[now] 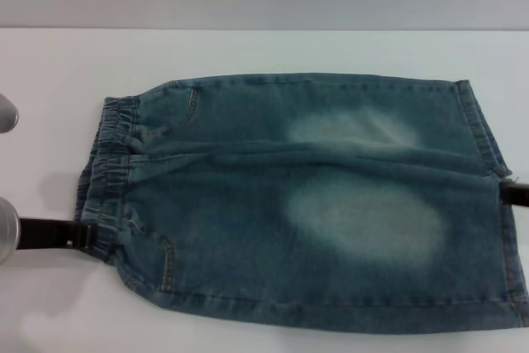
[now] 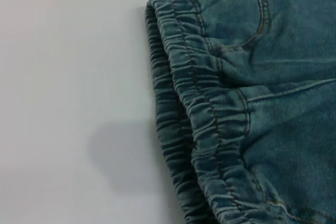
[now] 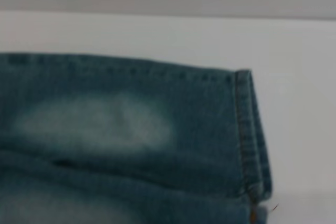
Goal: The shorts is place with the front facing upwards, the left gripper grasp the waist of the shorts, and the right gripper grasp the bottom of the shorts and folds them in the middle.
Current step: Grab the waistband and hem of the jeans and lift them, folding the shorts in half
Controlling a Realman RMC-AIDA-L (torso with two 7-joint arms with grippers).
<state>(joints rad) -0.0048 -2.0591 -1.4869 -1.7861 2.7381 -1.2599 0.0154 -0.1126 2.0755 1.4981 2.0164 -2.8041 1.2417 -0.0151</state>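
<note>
The blue denim shorts point(image 1: 314, 204) lie flat on the white table, front up, with two pale faded thigh patches. The gathered elastic waist point(image 1: 107, 163) is at the left; it also shows in the left wrist view point(image 2: 199, 108). The stitched bottom hems point(image 1: 496, 179) are at the right; one hem shows in the right wrist view point(image 3: 247, 129). My left gripper point(image 1: 87, 237) reaches in from the left edge and touches the near end of the waist. My right gripper point(image 1: 512, 193) comes in from the right edge and hovers open above the table near the hems.
The white table point(image 1: 248, 51) runs to a grey wall at the back. A silver part of the left arm point(image 1: 5, 113) shows at the left edge. Bare table lies beyond the waist point(image 2: 63, 77).
</note>
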